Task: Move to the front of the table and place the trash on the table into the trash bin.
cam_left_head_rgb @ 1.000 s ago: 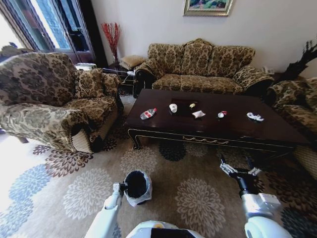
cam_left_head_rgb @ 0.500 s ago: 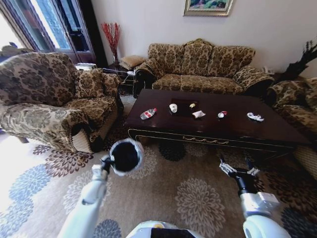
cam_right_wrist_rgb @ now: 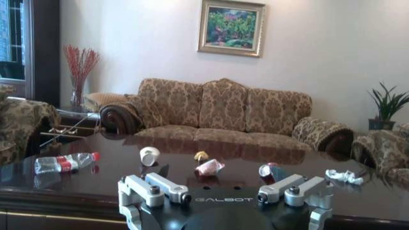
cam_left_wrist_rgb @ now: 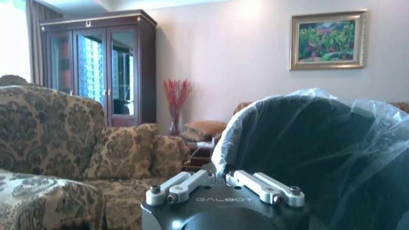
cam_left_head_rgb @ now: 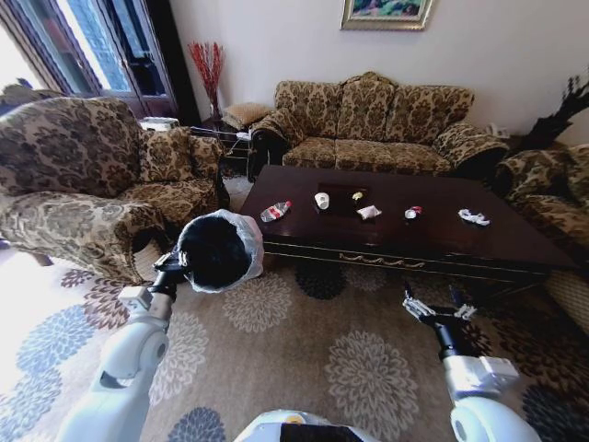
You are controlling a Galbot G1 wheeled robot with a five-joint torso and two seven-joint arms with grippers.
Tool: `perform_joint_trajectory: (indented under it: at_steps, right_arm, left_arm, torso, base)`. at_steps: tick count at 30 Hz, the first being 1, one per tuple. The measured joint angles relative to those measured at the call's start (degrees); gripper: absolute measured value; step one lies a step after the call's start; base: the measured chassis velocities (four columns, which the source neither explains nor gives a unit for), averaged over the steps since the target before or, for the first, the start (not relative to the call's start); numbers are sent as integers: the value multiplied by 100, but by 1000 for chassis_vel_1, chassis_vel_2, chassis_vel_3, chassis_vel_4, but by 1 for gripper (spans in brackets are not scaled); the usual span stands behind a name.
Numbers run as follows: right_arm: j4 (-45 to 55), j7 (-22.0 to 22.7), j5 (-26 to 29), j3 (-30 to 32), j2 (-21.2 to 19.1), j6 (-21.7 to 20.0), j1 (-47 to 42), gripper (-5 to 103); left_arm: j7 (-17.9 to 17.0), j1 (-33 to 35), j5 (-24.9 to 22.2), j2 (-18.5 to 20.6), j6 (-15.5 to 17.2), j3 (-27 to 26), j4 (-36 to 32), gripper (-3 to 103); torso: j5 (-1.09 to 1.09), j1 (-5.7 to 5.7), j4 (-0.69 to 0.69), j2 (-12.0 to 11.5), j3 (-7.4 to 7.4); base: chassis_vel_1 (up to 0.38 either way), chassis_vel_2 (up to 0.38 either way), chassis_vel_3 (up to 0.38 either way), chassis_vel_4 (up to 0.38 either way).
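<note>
Left gripper [cam_left_head_rgb: 175, 264] fingers clamped on trash bin [cam_left_head_rgb: 217, 250] rim, bin held aloft off counter's [cam_left_head_rgb: 515, 241] front-left corner, mouth tilted toward camera. Right gripper [cam_left_head_rgb: 433, 308] fingers spread, empty, before front edge. Bottle [cam_left_head_rgb: 275, 211] lies lengthwise near left end; right arm nearer remaining trash.

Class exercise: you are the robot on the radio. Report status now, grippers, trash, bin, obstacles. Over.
Left gripper shut on bin, held up near table corner. Right gripper open, low before table. Trash on table. Nothing in the way.
</note>
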Motion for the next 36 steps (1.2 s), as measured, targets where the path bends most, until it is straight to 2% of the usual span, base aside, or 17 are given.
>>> perform_joint_trajectory:
  at_steps: [9, 16, 20, 24, 28, 32, 33, 36]
  right_arm:
    - [-17, 0, -6, -15, -1, 18, -6, 100]
    - [-76, -2, -8, -16, 45, 78, -13, 100]
    - [-104, -16, -11, -11, 59, 105, -28, 100]
    - [-138, -18, -12, 1, 56, 117, -31, 100]
    - [-212, -38, -23, 2, 55, 127, -22, 100]
    - [-281, -49, -40, 2, 56, 138, -13, 100]
    - [-321, -56, -55, 2, 59, 139, -9, 100]
    - [-350, -62, -62, 2, 61, 142, -7, 100]
  left_arm:
    - [-37, 59, 0, -2, -44, 52, -119, 3]
    - [-26, 80, 54, -68, -67, 48, -107, 3]
    - [-9, 127, 91, -114, -67, 42, -114, 3]
    - [6, 140, 130, -156, -76, 54, -116, 3]
    - [3, 138, 170, -188, -89, 65, -101, 3]
    - [4, 138, 183, -209, -89, 70, -73, 3]
    - [3, 147, 187, -218, -89, 70, -71, 3]
    - [2, 157, 191, -225, -91, 70, -71, 3]
  torso:
    - [0, -1, 0, 0, 0]
    - [-1, 0, -1, 0, 1]
    - [3, 1, 4, 0, 1]
    - [-5, 1, -4, 0, 1]
    - [4, 1, 1, 0, 1]
    - [-4, 1, -2, 0, 1]
    - [3, 1, 2, 0, 1]
    - [7, 1, 3, 0, 1]
  base:
    - [-54, 57, 54, -61]
    - [-203, 205, 192, -218]
    - [-276, 309, 305, -266]
    - [-296, 313, 346, -258]
    - [-267, 371, 368, -270]
    - [-263, 362, 396, -261]
    - [-240, 396, 399, -232]
    - [-232, 396, 389, -224]
